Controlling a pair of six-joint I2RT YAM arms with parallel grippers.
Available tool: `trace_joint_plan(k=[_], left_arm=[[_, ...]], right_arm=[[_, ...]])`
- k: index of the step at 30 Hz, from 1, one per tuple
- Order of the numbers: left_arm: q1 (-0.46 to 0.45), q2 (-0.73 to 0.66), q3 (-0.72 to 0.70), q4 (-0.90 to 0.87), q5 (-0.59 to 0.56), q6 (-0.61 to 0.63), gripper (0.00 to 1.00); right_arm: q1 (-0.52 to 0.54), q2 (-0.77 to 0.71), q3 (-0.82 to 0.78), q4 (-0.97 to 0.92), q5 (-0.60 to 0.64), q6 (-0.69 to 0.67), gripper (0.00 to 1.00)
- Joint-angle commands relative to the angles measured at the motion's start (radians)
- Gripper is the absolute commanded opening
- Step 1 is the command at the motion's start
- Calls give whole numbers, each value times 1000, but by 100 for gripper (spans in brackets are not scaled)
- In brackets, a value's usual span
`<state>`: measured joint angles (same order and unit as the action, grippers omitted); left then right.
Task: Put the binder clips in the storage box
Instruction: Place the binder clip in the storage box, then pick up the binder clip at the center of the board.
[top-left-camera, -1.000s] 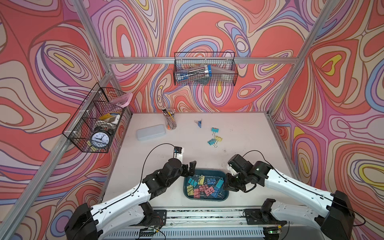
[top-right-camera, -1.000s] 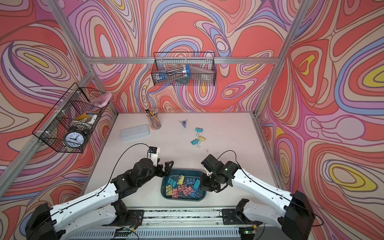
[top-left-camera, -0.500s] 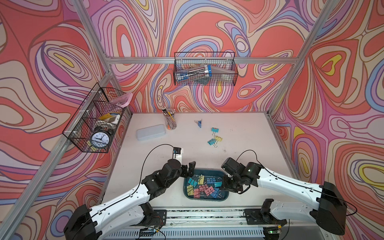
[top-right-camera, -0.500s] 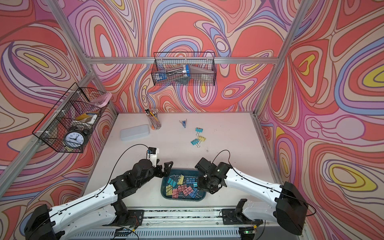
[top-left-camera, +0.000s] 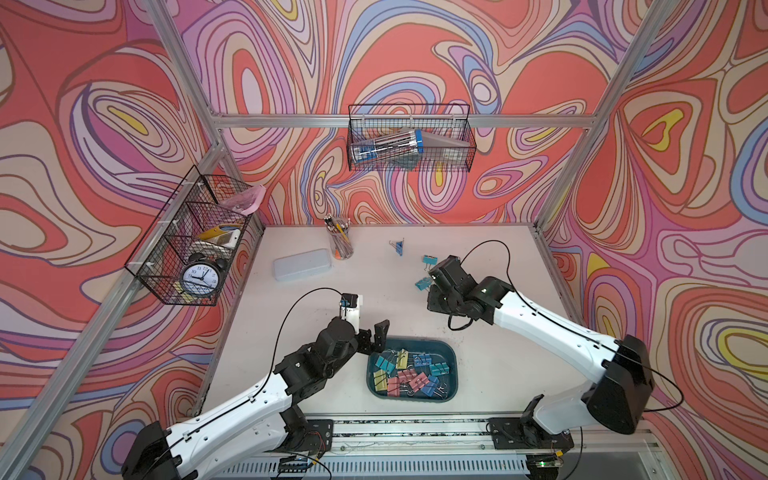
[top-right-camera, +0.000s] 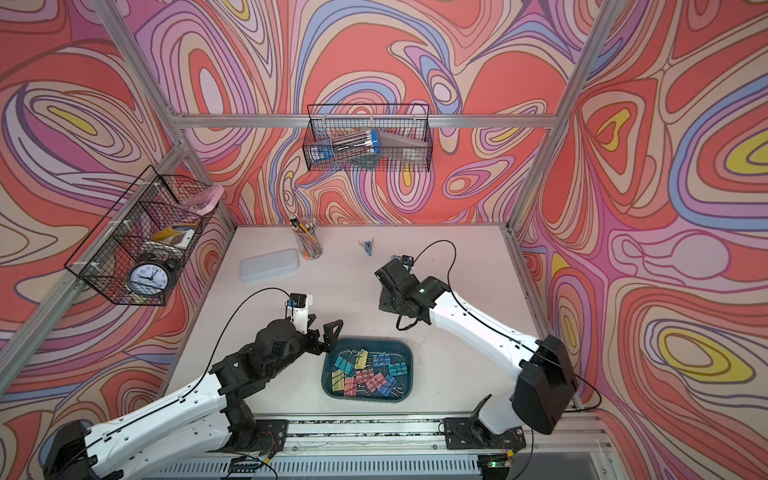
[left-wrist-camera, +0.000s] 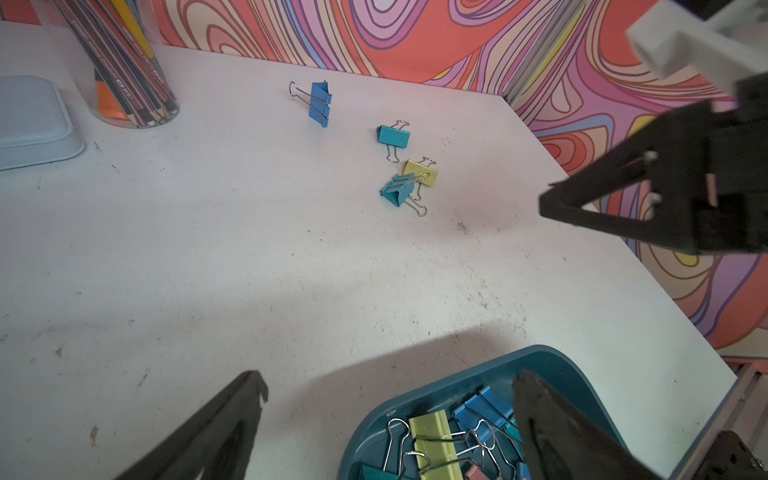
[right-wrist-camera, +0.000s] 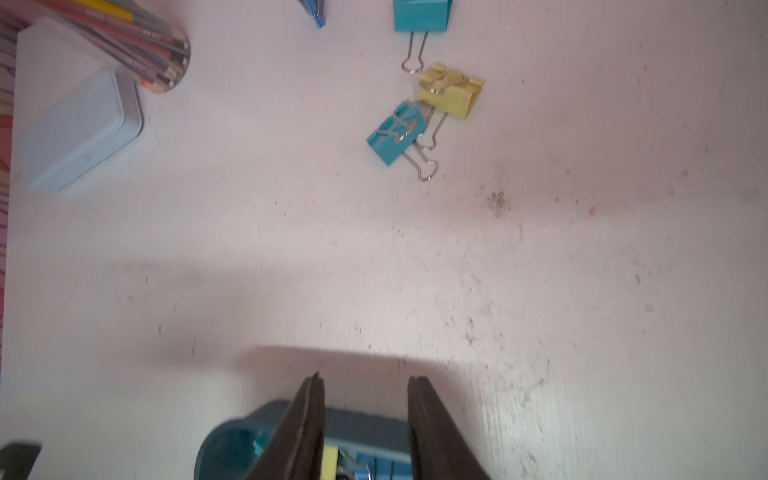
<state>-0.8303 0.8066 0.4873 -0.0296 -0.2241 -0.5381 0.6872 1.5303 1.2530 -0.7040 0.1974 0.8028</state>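
The storage box (top-left-camera: 454, 362) is a dark teal tray near the table's front, holding several pastel binder clips (top-left-camera: 409, 376). More binder clips lie loose at the back: a blue one (left-wrist-camera: 320, 102), a teal one (left-wrist-camera: 394, 136), a yellow one (left-wrist-camera: 422, 172) and another teal one (left-wrist-camera: 397, 192). My left gripper (left-wrist-camera: 390, 380) hangs open and empty over the box's left rim. My right gripper (right-wrist-camera: 365, 380) is raised above the table between the box and the loose clips. Its jaws stand partly open with nothing between them.
A pale grey lidded case (top-left-camera: 302, 264) and a cup of pencils (top-left-camera: 341, 243) stand at the back left. Wire baskets hang on the left wall (top-left-camera: 191, 237) and on the back wall (top-left-camera: 409, 139).
My right gripper opened at the box's right end, then rose and swung back toward the loose clips. The left arm has moved only slightly.
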Motion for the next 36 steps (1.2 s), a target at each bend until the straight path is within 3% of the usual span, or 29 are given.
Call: trace_joint_plan(k=[1,7,13,21,24,29,36], left_arm=[[7,-47,11,-72,-17,22,99],[7,-131,19,-165,-13,54,99],[7,-138,62,-228,7,82,99],[7,-144,66,-228,18,98,99],[7,-142,65,-228,25,98,99],[7,-150,59,-212,49,107,99],[7,-164,50,-196,53,105,99]], right_arm=[[-76,115,33,202,-64,41,36],[-133,327,75,328,-63,148,57],[-147,462,142,348,-52,161,51],[-164,478,108,385,-11,144,47],[-173,475,102,404,-17,131,39],[-182,496,116,404,-26,122,16],[-181,459,109,400,-51,73,0]])
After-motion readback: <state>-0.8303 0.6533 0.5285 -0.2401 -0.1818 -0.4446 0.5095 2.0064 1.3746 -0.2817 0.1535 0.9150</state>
